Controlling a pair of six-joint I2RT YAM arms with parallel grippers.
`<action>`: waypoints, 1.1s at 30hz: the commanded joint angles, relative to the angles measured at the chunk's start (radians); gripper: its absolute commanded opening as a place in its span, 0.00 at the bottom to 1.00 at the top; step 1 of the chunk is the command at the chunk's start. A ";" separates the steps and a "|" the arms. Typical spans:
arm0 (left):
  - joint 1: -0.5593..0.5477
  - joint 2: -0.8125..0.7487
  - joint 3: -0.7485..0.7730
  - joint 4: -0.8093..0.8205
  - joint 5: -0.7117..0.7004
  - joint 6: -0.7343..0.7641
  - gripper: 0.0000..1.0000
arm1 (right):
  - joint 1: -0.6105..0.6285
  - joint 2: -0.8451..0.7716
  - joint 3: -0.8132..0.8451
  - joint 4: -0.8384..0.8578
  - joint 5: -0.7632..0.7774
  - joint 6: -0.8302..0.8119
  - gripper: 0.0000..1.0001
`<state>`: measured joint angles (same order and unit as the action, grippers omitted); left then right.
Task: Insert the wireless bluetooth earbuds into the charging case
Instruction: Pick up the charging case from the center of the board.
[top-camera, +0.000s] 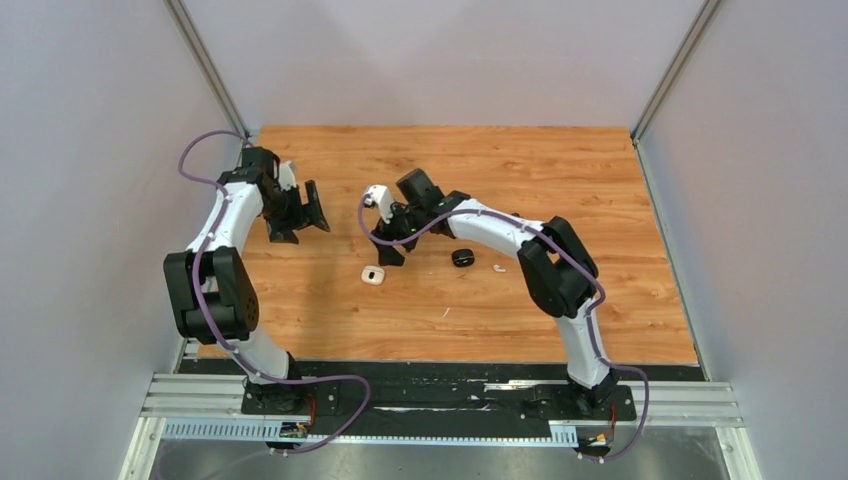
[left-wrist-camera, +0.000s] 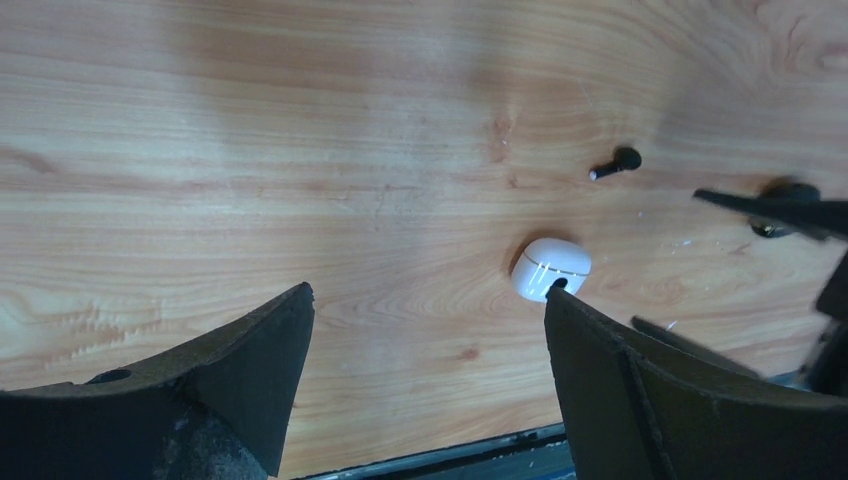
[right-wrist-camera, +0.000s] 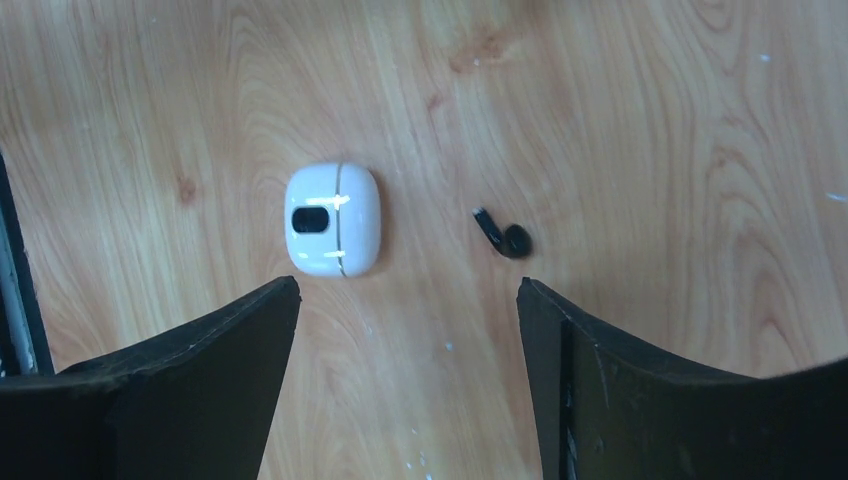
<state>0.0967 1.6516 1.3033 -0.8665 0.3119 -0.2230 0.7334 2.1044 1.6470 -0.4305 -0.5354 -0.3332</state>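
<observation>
Parted right fingers (right-wrist-camera: 180, 400) near white case (right-wrist-camera: 333, 219) (black earbud (right-wrist-camera: 505, 237) alongside)

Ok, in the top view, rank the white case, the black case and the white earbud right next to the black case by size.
1. white case and black case: look about alike, so not ranked against each other.
2. white earbud: clearly the smallest.

The wood-grain table (top-camera: 600, 300) carries a white charging case (top-camera: 373, 275) at frame centre, with a black case (top-camera: 462, 257) and a white earbud (top-camera: 498, 267) to its right. In the right wrist view a black earbud (right-wrist-camera: 505, 238) lies near the white case.
</observation>
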 joint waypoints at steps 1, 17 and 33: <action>0.060 -0.048 0.081 -0.020 0.000 -0.061 0.92 | 0.070 0.014 0.024 0.108 0.102 0.077 0.79; 0.110 -0.090 0.055 -0.077 0.083 -0.026 0.90 | 0.130 0.079 -0.017 0.096 0.155 -0.009 0.80; 0.109 -0.061 0.044 -0.051 0.105 -0.030 0.90 | 0.143 0.100 -0.020 0.114 0.105 -0.058 0.75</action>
<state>0.2031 1.5970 1.3525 -0.9356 0.3927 -0.2451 0.8719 2.1941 1.6257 -0.3519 -0.3954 -0.3672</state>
